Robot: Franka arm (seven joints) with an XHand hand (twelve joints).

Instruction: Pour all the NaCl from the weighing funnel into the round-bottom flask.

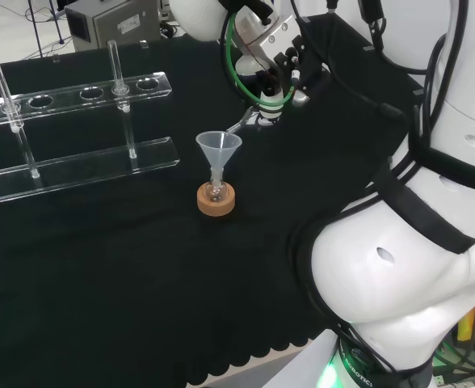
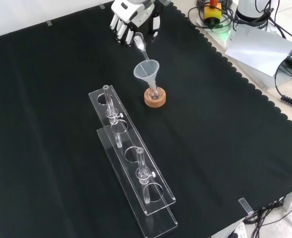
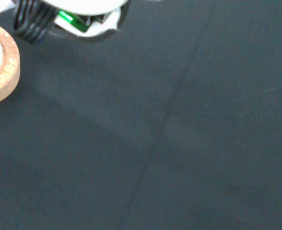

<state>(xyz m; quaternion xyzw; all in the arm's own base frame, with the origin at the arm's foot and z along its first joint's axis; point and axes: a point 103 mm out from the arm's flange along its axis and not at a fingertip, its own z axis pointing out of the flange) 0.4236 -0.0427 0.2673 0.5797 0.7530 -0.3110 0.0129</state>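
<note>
the hand (image 2: 132,20) is up at twelve o'clock in the front view, fingers curled round the weighing funnel (image 2: 140,43), whose narrow spout tips down toward five o'clock. the spout's tip hangs just over the rim of the clear plastic funnel (image 2: 146,70), near it, though i cannot tell if they touch. that funnel stands upright in the neck of the small round-bottom flask (image 2: 154,92), which sits in its cork ring (image 2: 155,98). in the head view the hand (image 1: 279,77) is at about two o'clock from the funnel mouth, holding the weighing funnel (image 1: 248,120) by its far end.

handling, as i judge it: the weighing funnel looks thin, light and stiff, probably slick and breakable, so the wide end is the place to hold it, leaving the spout free to aim. the flask is small and top-heavy with a funnel stuck in it; a nudge on that rim could tip the lot off the cork. whether salt is flowing, i cannot tell.

the clear tube rack (image 2: 131,168) lies well apart at seven o'clock. the wrist view catches the cork ring at its edge over the black cloth (image 3: 179,143).
</note>
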